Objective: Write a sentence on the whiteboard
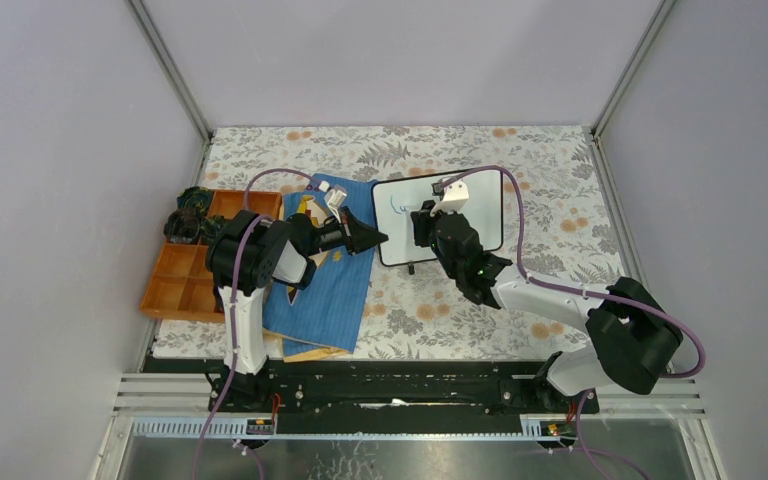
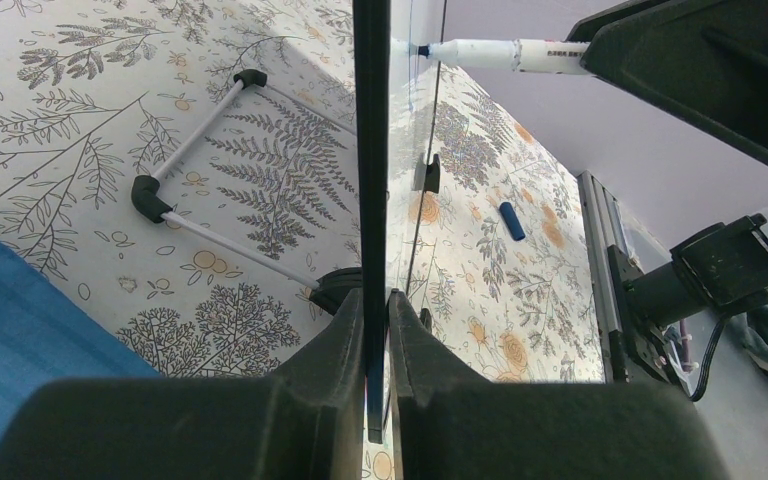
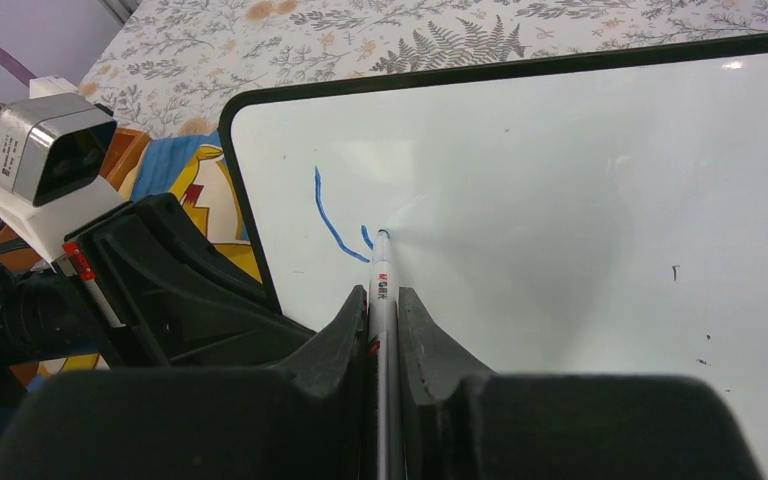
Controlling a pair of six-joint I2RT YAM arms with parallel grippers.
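The whiteboard (image 1: 485, 215) stands tilted on the floral table, its black frame seen edge-on in the left wrist view (image 2: 370, 150). My left gripper (image 1: 380, 238) (image 2: 377, 300) is shut on the board's left edge. My right gripper (image 1: 428, 218) (image 3: 383, 295) is shut on a white marker (image 3: 381, 265) (image 2: 500, 53), whose tip touches the board face (image 3: 560, 200). The blue writing (image 3: 330, 222) is one long curved stroke near the board's upper left, with a short mark right at the tip. No full word of the sentence shows.
A blue cloth lies under the left arm. An orange compartment tray (image 1: 185, 280) sits at the far left with dark items beside it (image 1: 185, 215). A blue cap (image 2: 511, 221) lies on the table. The board's wire stand (image 2: 210, 150) juts behind it.
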